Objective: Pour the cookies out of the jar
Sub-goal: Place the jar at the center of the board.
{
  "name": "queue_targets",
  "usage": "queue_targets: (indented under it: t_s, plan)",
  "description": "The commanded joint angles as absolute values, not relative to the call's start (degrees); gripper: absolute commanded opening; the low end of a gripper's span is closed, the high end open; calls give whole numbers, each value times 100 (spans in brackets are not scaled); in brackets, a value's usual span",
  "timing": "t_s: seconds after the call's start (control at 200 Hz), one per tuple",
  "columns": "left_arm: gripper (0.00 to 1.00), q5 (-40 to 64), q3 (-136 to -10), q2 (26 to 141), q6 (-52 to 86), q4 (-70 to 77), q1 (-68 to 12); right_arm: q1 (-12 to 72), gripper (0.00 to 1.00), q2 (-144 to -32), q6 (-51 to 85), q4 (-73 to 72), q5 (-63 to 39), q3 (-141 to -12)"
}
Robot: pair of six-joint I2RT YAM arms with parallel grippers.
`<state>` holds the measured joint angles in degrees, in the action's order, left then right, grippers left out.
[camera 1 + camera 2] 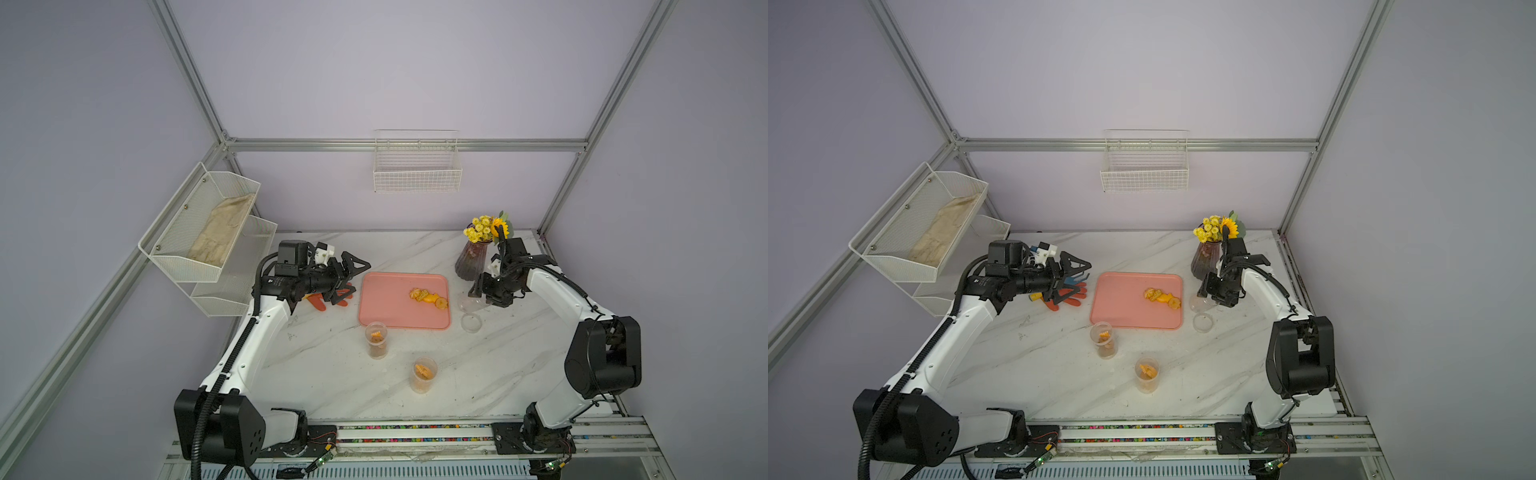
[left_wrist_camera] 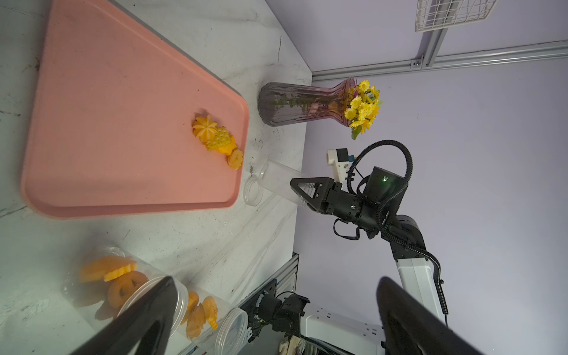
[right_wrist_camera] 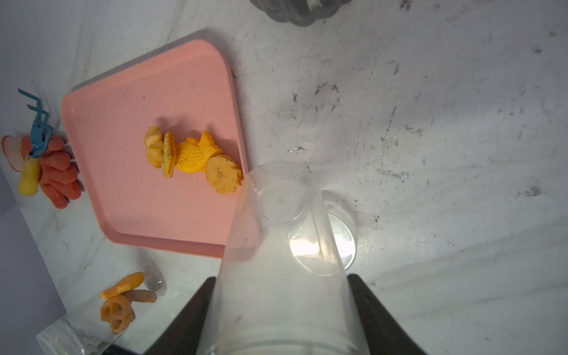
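My right gripper (image 1: 484, 293) (image 3: 281, 281) is shut on a clear, empty jar (image 1: 470, 303) (image 1: 1200, 302) (image 3: 285, 252), held tilted just off the right edge of the pink tray (image 1: 386, 303) (image 3: 153, 92). The jar's base end points down toward the table; its threaded mouth is by my fingers. A small pile of orange-yellow cookies (image 1: 428, 297) (image 1: 1162, 297) (image 2: 215, 138) (image 3: 190, 156) lies on the tray near that edge. The jar's clear lid (image 1: 471, 323) (image 3: 344, 236) lies on the table below it. My left gripper (image 1: 353, 278) (image 2: 275, 281) hangs open and empty left of the tray.
Two more clear jars with cookies (image 1: 376, 340) (image 1: 424, 375) stand in front of the tray. A vase of yellow flowers (image 1: 471, 259) is right behind my right gripper. An orange glove (image 3: 58, 172) and a blue rake (image 3: 37, 123) lie under my left gripper.
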<state>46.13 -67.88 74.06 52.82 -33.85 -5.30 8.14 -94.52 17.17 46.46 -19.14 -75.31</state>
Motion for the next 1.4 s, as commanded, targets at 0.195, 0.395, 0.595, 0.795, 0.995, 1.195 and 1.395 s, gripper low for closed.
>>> queue_targets:
  t_s: [0.195,0.395,0.595,0.795,0.995,1.195,1.395]
  plan:
    - [100,4630,-6771,7124,5028,-3501,-422,824,61,-9862,1414,4976,-1292,-8146]
    - [100,4614,-6729,7068,4985,-3550,-385,905,62,-10187,1218,5215,-1042,-8455]
    - [100,4585,-6652,6991,4939,-3610,-324,998,66,-10375,1178,5232,-1017,-8530]
    - [100,4578,-6601,6902,4922,-3647,-273,1016,71,-10550,1147,5221,-1063,-8573]
    - [100,4570,-6588,6886,4913,-3665,-243,1011,84,-10521,1116,5281,-1079,-8613]
    - [100,4585,-6660,6959,4922,-3665,-241,1012,87,-10384,1114,5276,-1184,-8575]
    - [100,4587,-6724,7010,4922,-3665,-237,1012,91,-10169,1150,5337,-1187,-8513]
